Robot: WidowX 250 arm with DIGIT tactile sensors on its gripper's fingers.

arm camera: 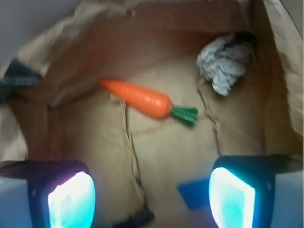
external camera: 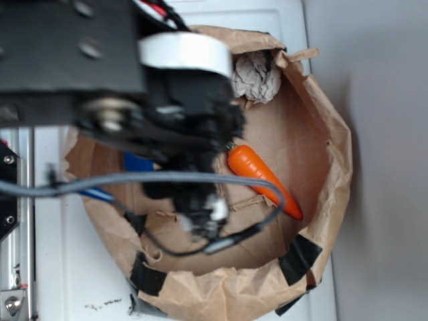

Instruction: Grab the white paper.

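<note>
Wrist view, jaws wide apart and empty above bag floor (arm camera: 156,156), white paper (arm camera: 224,62) beyond.

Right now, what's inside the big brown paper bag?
Inside the brown paper bag lie a crumpled white paper ball, an orange toy carrot and something blue. The arm hides most of the blue thing.

Soft daylight, both views blurred, perhaps from motion.
</note>
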